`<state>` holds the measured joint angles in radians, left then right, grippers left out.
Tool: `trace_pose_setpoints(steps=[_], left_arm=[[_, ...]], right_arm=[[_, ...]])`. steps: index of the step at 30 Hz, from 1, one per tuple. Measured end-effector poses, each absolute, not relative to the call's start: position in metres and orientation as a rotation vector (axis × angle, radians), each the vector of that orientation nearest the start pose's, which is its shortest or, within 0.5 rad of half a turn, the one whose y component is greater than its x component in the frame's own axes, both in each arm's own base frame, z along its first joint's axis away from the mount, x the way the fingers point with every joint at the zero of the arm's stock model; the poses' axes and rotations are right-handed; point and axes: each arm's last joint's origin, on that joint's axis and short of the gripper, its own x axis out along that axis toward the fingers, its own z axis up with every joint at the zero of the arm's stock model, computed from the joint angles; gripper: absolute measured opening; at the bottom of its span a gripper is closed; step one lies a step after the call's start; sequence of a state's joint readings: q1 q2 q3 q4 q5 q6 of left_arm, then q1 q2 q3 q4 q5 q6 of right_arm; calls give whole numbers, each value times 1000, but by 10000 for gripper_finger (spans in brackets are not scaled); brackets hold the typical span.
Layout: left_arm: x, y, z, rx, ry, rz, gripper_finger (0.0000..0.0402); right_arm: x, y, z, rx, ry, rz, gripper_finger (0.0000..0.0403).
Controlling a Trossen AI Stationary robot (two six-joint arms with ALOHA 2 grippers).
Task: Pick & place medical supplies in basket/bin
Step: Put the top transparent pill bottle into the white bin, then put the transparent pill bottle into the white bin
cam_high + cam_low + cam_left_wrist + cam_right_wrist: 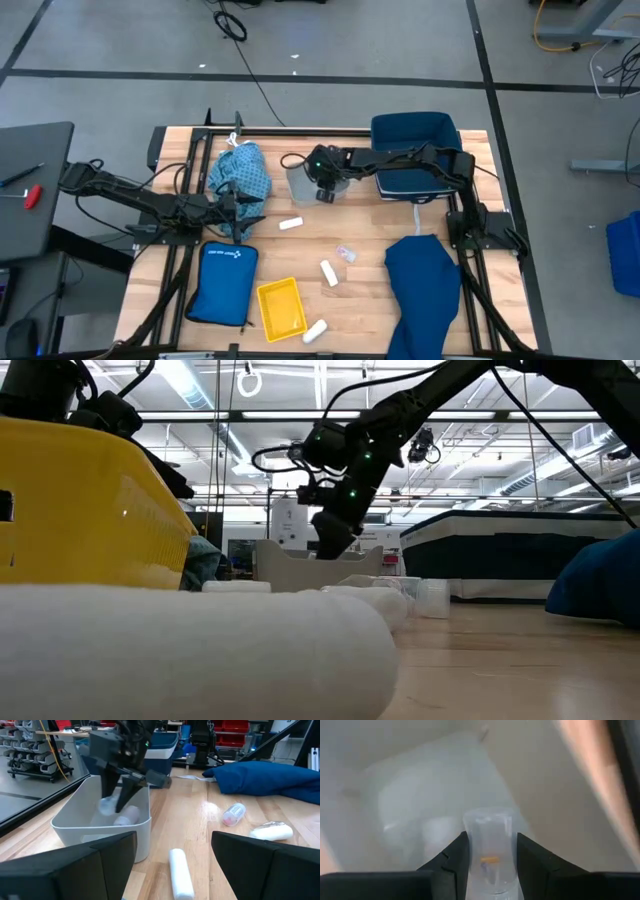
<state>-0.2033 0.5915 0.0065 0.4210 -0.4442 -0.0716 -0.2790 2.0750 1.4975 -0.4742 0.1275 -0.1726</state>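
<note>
My right gripper (326, 195) reaches slanting down into the white bin (303, 182), shut on a small clear vial (489, 845). The left wrist view shows the vial (107, 806) between the fingers, over a white roll (128, 815) lying in the bin. My left gripper (245, 212) waits open at the table's left, beside the light blue patterned cloth (240, 175). Three white rolls (290, 224) (328, 272) (315, 331) and another clear vial (346, 254) lie on the wood. The navy cloth (422, 290) lies at the near right. My right gripper pinches the clear vial by its two opposite sides (470, 851) between its fingers. The fingers (122, 795) come from above, slanting steeply down into the bin. The vial sticks out past the fingertips and hangs clear of the bin's floor.
A yellow basket (281, 307) and a flat bright blue pouch (222, 283) lie at the near left. A navy bin (415, 150) stands at the far right, under the right arm. Bare wood lies open in the table's middle, between the rolls.
</note>
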Motion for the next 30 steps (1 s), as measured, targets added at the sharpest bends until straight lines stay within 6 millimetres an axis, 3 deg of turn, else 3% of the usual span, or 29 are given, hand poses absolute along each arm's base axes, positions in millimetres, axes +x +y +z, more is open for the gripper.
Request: trace_pose_setpoints(steps=[6, 13, 18, 24, 30], left_arm=[[131, -14, 150, -22, 147, 246, 261], [131, -14, 150, -22, 149, 246, 261], [131, -14, 149, -20, 153, 247, 261], [131, -14, 149, -19, 156, 247, 261], [131, -14, 149, -18, 159, 247, 261]], right_arm=[[410, -122, 164, -28, 1137, -213, 137], [412, -121, 165, -30, 1122, -200, 256], [414, -117, 172, -81, 1090, -178, 274], [414, -92, 197, -171, 1037, -113, 261], [403, -48, 221, -223, 1078, -22, 254]])
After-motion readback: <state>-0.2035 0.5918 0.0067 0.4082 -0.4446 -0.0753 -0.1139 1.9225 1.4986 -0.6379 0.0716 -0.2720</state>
